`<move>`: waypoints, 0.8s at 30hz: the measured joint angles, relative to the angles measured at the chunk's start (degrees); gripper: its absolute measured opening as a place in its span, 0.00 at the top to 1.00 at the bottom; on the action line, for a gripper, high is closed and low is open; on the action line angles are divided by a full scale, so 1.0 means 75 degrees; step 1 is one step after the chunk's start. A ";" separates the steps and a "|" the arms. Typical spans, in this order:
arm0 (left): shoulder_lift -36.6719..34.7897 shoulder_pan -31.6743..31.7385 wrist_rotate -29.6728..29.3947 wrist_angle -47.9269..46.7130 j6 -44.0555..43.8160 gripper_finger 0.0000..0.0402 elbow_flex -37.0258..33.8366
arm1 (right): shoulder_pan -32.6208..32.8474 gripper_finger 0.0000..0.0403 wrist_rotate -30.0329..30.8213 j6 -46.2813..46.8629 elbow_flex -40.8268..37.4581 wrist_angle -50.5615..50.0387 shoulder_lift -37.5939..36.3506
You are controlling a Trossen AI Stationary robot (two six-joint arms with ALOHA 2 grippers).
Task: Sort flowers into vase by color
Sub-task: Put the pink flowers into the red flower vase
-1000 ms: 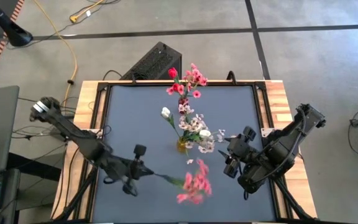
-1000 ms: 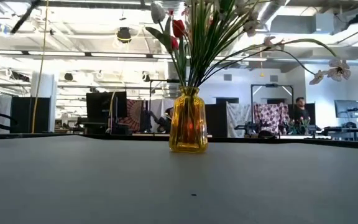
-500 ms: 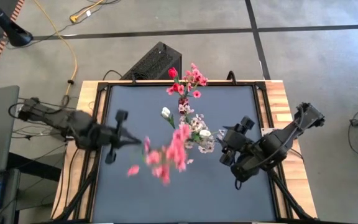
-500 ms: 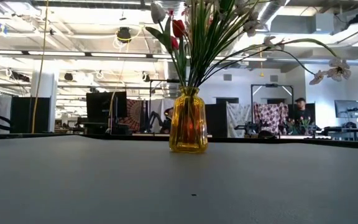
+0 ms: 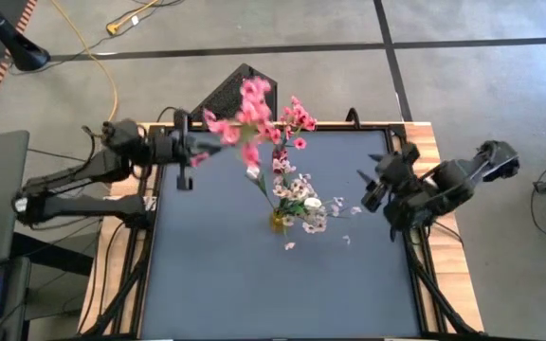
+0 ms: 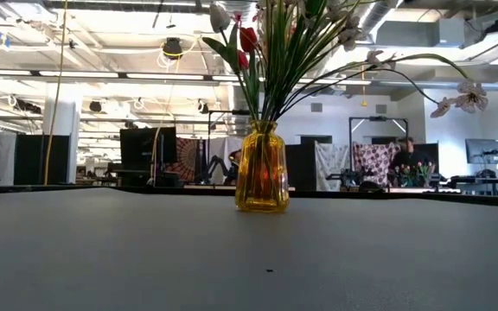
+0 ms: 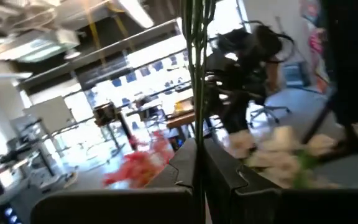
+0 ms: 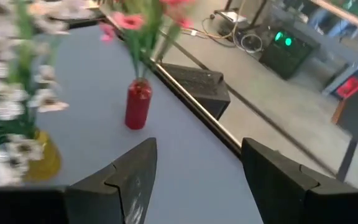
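No writing, label, brand, number or sign can be read in any of the views. The amber glass vase point(image 6: 262, 169) and the small red vase point(image 8: 137, 105) carry no visible lettering, and the dark grey counter point(image 5: 216, 265) is unmarked. The room seen past the counter in the low view holds screens and hanging patterned cloths, but nothing on them resolves into legible words. The green lights on the dark box point(image 8: 286, 45) on the floor form no readable characters.
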 joint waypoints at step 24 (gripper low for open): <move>0.6423 0.4728 0.2567 1.0385 -0.6728 1.00 0.0000 | -0.2574 0.35 -0.2053 -0.2721 -0.3910 0.5362 -0.2386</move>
